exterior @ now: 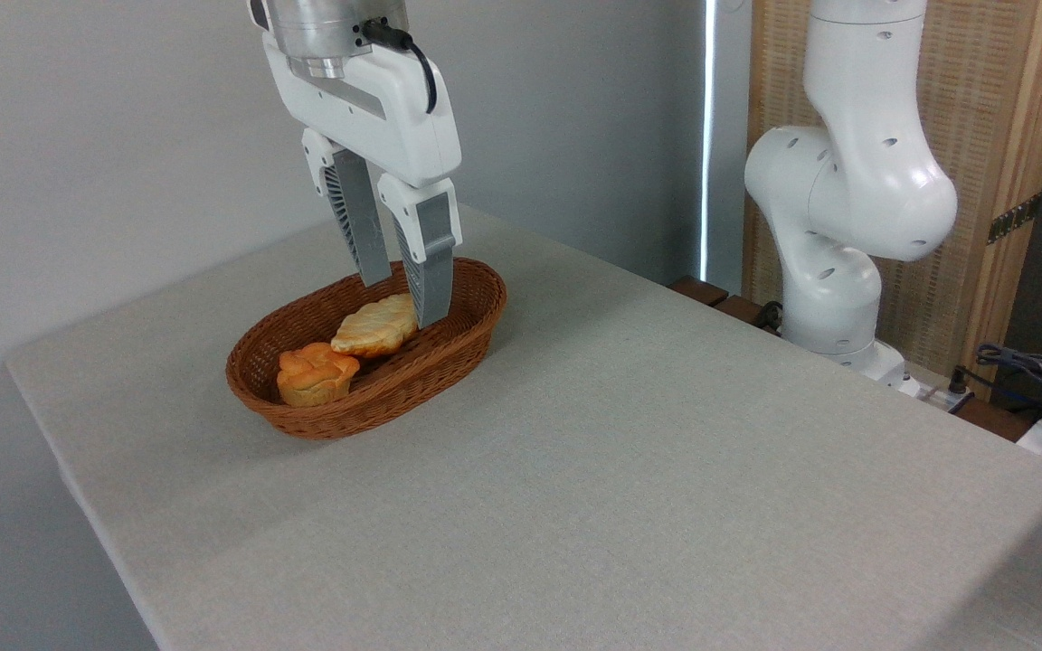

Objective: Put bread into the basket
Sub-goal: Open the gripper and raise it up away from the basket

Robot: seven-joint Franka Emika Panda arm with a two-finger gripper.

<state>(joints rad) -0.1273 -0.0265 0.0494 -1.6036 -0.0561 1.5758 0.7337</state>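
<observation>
The leaf-shaped braided bread (374,328) lies inside the oval reddish-brown wicker basket (465,342), near its middle. My gripper (403,298) hangs over the basket's right half, its two grey fingers pointing down with a visible gap between them. The front finger (431,271) hides the loaf's right end. The fingers stand open well above the loaf, and nothing is clamped between them. A small round knotted orange bun (315,372) sits at the basket's left end, just touching the loaf.
The basket stands on a grey cloth-covered table (629,452). The arm's white base (838,271) rises at the table's far right edge, with cables (1027,366) beyond it. A wall lies behind and left.
</observation>
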